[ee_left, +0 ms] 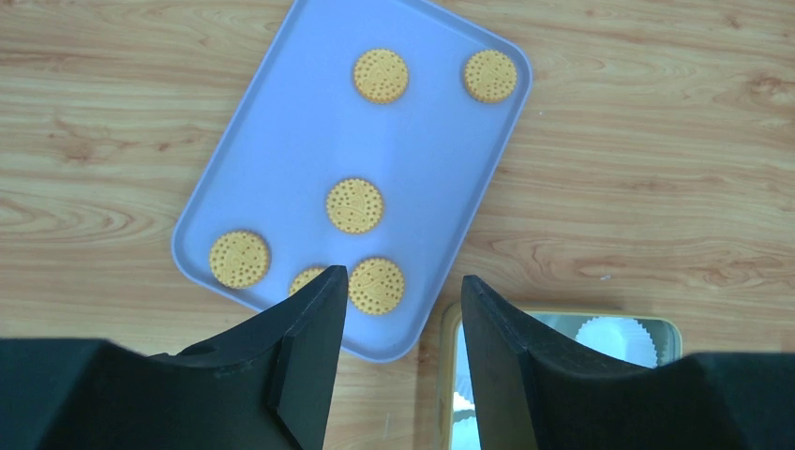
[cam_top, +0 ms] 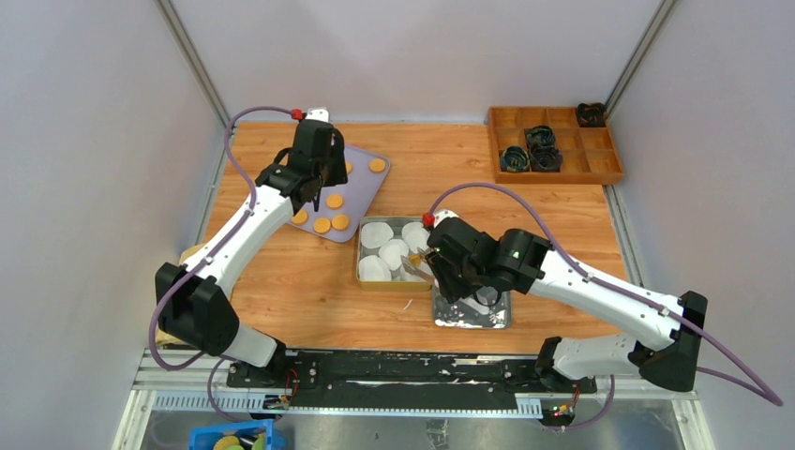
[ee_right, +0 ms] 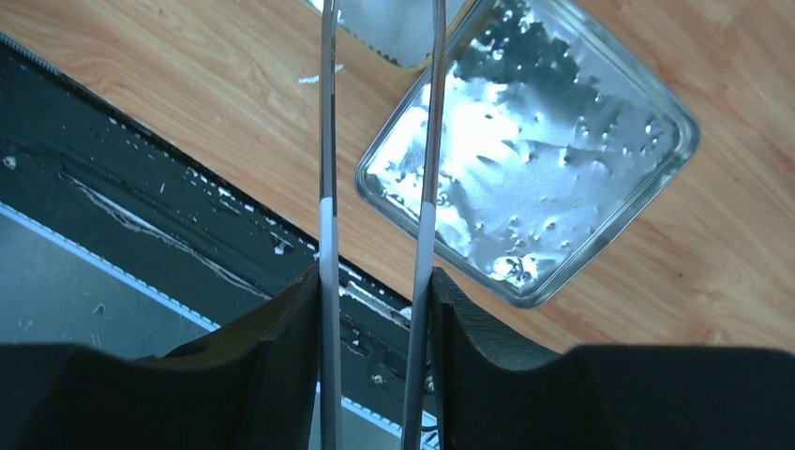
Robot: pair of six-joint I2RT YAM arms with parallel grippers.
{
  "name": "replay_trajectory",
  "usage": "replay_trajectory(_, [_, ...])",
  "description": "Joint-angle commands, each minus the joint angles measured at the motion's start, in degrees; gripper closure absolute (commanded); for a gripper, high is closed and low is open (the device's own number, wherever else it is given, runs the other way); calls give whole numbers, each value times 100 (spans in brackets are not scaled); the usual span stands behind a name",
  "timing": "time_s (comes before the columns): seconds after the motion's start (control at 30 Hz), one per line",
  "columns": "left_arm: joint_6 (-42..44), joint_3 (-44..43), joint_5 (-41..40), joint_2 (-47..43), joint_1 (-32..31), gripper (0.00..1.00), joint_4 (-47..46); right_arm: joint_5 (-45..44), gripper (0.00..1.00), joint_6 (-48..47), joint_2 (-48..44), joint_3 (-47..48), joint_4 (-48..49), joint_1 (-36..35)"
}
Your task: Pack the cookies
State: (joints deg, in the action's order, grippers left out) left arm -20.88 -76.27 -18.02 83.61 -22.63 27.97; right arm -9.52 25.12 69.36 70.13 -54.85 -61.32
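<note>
Several round orange-yellow cookies (cam_top: 323, 225) lie on a lavender tray (cam_top: 361, 187) at the back left. They also show in the left wrist view (ee_left: 354, 205) on the tray (ee_left: 422, 169). My left gripper (cam_top: 312, 187) hovers over the tray's near end, open and empty (ee_left: 403, 281). A square tin (cam_top: 359, 253) with white paper cups (cam_top: 377, 234) sits mid-table; its corner shows in the left wrist view (ee_left: 562, 321). My right gripper (cam_top: 436, 270) is shut on metal tongs (ee_right: 327, 141), at the tin's near right corner (ee_right: 375, 281).
The tin's silver lid (cam_top: 472, 314) lies upside down just to the right of the tin, a little nearer the front, under my right wrist (ee_right: 534, 159). A wooden compartment box (cam_top: 553, 141) with black items stands at the back right. The black base rail (cam_top: 403, 370) runs along the near edge.
</note>
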Motion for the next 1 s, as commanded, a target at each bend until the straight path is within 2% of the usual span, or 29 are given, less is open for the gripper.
replay_trajectory(0.0, [-104,164,122,-130,-22,46,-132,-201,93,471,-2,-86,-406,-317])
replay_trajectory(0.23, [-100,279,132,-263,-22,46,-156,-476,91,663,110,-51,-675,-546])
replay_trajectory(0.5, [-43,261,219,-206,-22,45,-139,-606,71,701,381,54,-738,-565])
replay_trajectory(0.97, [36,143,273,-284,-22,40,-95,-561,58,457,564,386,-537,-565])
